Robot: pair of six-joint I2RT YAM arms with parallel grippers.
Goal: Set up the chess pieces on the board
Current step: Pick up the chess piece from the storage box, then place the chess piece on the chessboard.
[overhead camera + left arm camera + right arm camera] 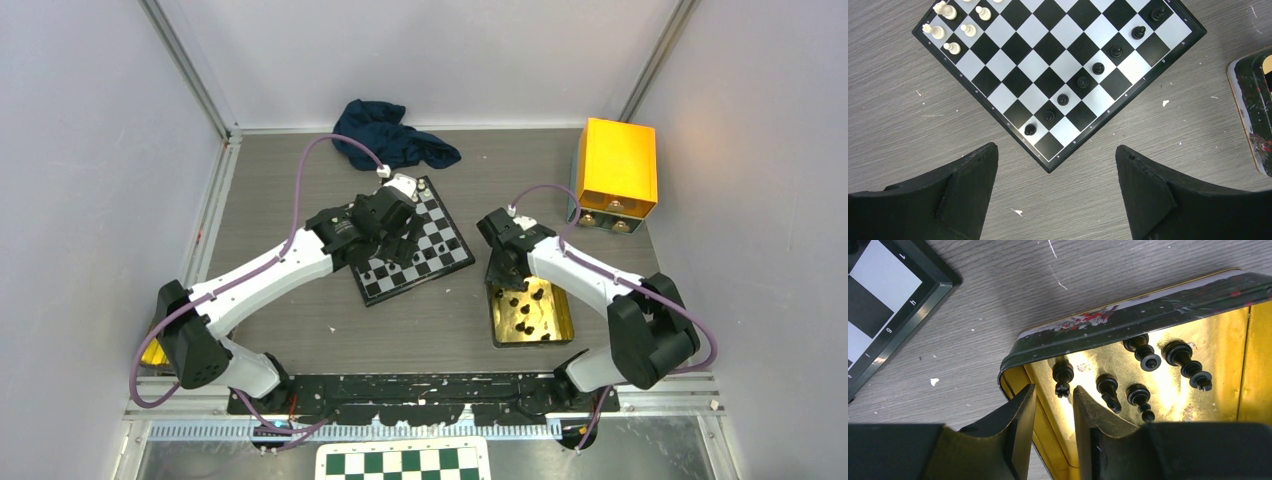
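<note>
The board [432, 243] lies tilted on the table. In the left wrist view the board [1048, 55] holds a diagonal row of black pawns [1083, 82] and several white pieces [953, 25] at its far left corner. My left gripper [1057, 155] is open and empty, hovering over the board's near corner; it also shows from above [388, 238]. My right gripper [1054, 392] is open by a narrow gap over the corner of a gold tin [1088, 327]. A black piece [1063, 377] lies right at its fingertips, ungripped. Several black pieces [1144, 354] lie in the tin.
The gold tin [556, 325] sits right of the board. A yellow box [617, 165] stands at the back right and a dark blue cloth [395, 140] lies behind the board. A green-and-white checkered board [403, 462] lies below the arm bases.
</note>
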